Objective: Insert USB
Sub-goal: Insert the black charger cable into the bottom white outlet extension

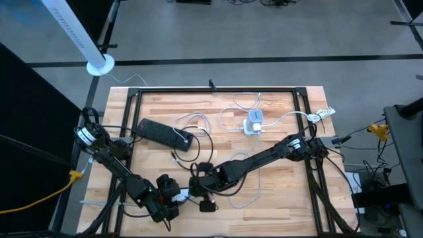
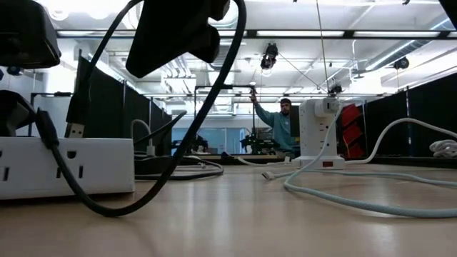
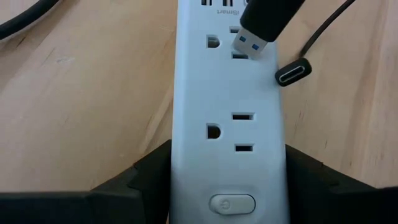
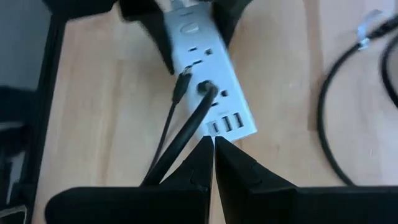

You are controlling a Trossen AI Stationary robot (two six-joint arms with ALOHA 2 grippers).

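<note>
Between the left tool's [image 3: 227, 186] fingers sits a white power strip [image 3: 227, 106], gripped; just beyond, the right tool [image 4: 213, 146], closed on nothing, hovers over the strip's sockets.

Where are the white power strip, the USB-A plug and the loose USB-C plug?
white power strip [image 3: 227, 134], left wrist view, on its face between the outlets.
USB-A plug [image 3: 252, 45], left wrist view, on its metal tip.
USB-C plug [image 3: 293, 72], left wrist view, on its open end.

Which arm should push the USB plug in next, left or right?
Right. The right gripper is free, and the USB-A plug hangs over the white power strip, near its USB ports. The left gripper grips the strip's switch end, so it should probably just brace.
</note>
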